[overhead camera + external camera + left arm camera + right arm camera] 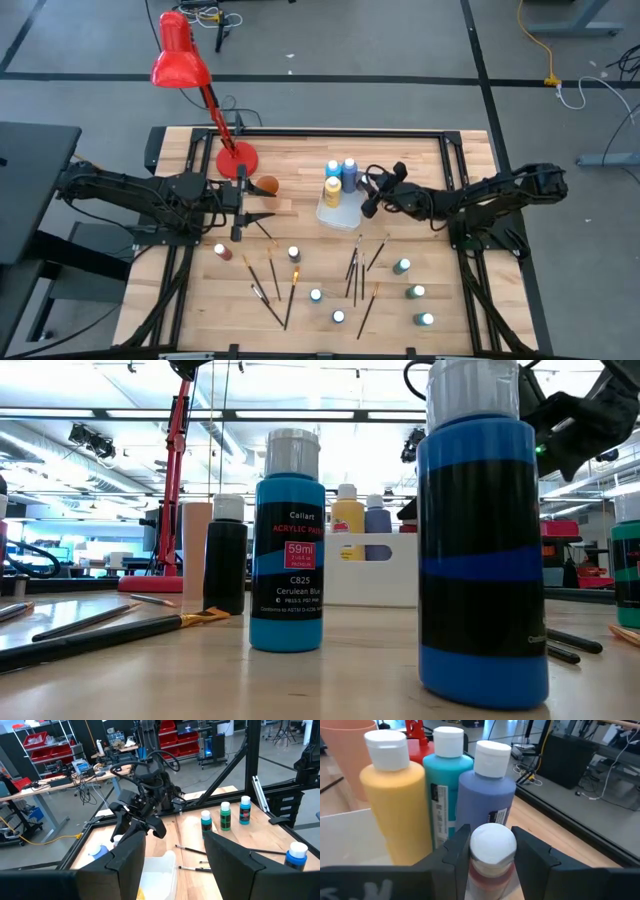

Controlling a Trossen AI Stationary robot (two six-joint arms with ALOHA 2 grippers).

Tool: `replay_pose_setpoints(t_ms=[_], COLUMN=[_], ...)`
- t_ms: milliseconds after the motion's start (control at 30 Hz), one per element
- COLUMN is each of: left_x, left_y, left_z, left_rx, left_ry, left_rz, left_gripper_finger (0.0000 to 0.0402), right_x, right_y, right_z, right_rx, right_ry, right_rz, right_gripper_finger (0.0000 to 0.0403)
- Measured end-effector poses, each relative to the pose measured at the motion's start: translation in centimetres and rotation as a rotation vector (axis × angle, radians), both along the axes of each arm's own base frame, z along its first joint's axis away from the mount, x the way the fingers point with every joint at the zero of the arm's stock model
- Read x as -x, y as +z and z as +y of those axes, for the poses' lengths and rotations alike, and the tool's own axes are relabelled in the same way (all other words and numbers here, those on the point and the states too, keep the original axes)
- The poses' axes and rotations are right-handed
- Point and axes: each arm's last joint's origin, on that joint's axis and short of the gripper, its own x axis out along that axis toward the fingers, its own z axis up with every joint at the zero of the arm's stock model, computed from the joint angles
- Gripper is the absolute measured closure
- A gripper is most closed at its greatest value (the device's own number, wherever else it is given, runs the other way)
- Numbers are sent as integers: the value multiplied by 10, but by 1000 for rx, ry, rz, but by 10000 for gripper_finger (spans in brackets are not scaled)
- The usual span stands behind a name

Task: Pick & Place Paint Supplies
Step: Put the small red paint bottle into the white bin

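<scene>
My right gripper [492,857] is shut on a white-capped paint bottle [492,845] with a red-brown body. It holds it right beside the white container [340,212], where a yellow bottle [395,795], a teal bottle [447,785] and a blue bottle [487,795] stand upright. More bottles [402,266] and thin brushes [355,270] lie or stand on the near half of the wooden table. My left gripper [250,200] waits open and level at the table's left, near the lamp base, touching nothing. My right gripper pinches the bottle at its white cap and neck [492,851] between its two fingers [457,855], one on each side. The bottle stands upright in the hold. Its lower part is out of the picture, so I cannot tell whether it is lifted clear.
A red desk lamp [236,160] stands at the far left with an orange cup [267,185] beside its base. Black frame rails run along the table's edges. Two blue bottles [290,580] [480,550] stand close to the near edge.
</scene>
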Motion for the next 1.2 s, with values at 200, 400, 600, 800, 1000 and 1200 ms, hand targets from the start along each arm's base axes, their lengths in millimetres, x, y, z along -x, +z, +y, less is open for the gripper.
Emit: replay_pose_setpoints(t_ms=[200, 400, 600, 800, 1000, 1200], left_x=[0, 0, 0, 0, 0, 0], left_y=[0, 0, 0, 0, 0, 0], left_z=[0, 0, 0, 0, 0, 0], left_rx=[0, -1, -1, -1, -1, -1], left_ry=[0, 0, 0, 0, 0, 0], left_rz=[0, 0, 0, 0, 0, 0], left_gripper_finger=[189, 189, 189, 189, 189, 189], right_x=[0, 2, 0, -6, -8, -7], right_y=[-1, -2, -6, -20, -26, -29], right_z=[-6, -11, -13, -13, -17, -18], right_rx=[-54, -92, -108, -105, -99, -76], right_ry=[25, 6, 2, 9, -7, -26], right_rz=[-21, -35, -36, -3, 1, 21], right_gripper_finger=[273, 273, 272, 272, 271, 238])
